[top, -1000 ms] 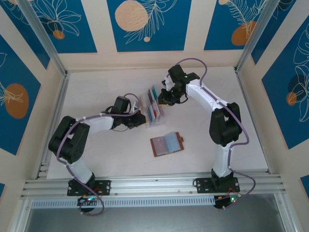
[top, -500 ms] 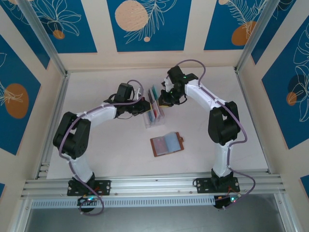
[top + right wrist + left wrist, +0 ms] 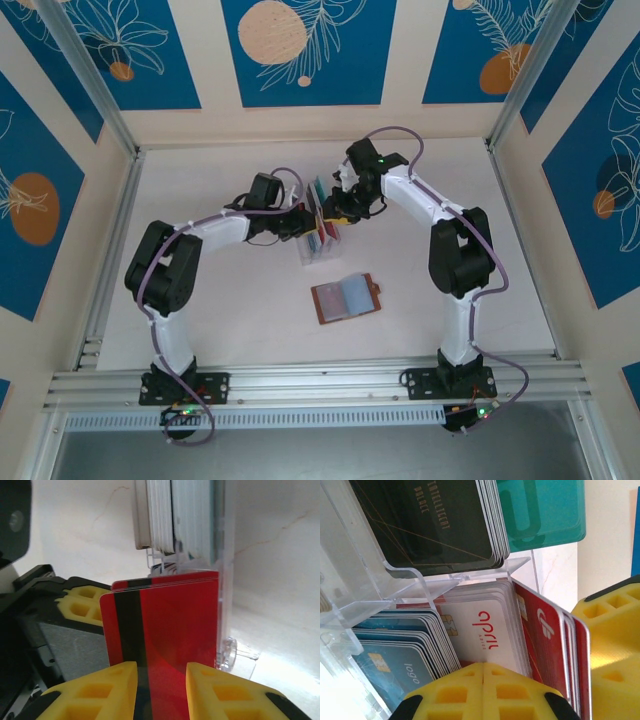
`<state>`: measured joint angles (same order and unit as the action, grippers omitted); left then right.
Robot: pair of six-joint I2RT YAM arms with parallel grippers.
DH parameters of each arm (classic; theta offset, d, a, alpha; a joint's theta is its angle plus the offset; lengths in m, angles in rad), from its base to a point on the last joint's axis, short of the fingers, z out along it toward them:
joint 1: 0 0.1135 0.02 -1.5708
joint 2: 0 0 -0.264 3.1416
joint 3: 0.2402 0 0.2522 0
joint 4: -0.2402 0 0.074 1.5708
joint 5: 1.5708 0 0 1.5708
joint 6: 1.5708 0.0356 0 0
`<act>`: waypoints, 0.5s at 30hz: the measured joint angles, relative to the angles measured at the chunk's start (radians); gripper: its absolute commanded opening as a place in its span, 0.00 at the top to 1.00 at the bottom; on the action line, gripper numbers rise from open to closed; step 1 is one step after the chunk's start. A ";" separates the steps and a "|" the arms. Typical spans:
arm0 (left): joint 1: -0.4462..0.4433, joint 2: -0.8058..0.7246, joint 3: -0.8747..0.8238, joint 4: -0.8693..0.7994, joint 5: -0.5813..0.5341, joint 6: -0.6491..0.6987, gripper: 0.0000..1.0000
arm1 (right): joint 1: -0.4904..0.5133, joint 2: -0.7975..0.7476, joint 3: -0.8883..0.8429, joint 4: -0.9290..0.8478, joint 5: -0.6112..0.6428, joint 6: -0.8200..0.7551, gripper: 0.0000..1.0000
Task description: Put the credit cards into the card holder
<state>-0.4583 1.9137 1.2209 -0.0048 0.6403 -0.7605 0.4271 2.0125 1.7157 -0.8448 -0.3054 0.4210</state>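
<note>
Probably R gripper [image 3: 161,667], jaws parted at rack's [image 3: 350,580] 1 o'clock, straddles several red cards [image 3: 170,615] still standing there; L gripper [image 3: 483,672] shut.

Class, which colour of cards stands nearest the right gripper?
The red cards, black-striped, just before the right gripper; teal cards and dark cards stand farther off.

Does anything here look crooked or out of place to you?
Slightly. The red plastic cards at the end of the clear plastic slotted rack are fanned, with their edges offset from one another rather than flush. Nothing looks spilled or damaged.
</note>
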 measured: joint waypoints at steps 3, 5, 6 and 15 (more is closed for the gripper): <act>0.000 0.003 0.003 0.000 0.006 -0.003 0.99 | -0.003 0.000 -0.005 0.007 -0.020 0.006 0.63; 0.000 0.003 0.003 0.000 0.006 -0.007 0.99 | -0.004 0.000 -0.007 0.011 -0.025 0.006 0.62; -0.002 0.003 0.004 0.000 0.006 -0.008 0.99 | -0.005 0.000 -0.009 0.013 -0.026 0.008 0.61; -0.010 0.004 0.029 -0.019 0.006 -0.008 0.98 | -0.020 0.000 -0.017 0.023 -0.043 0.018 0.54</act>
<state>-0.4679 1.9175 1.2499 -0.0235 0.6464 -0.7681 0.4068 2.0125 1.6989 -0.8219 -0.3489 0.4389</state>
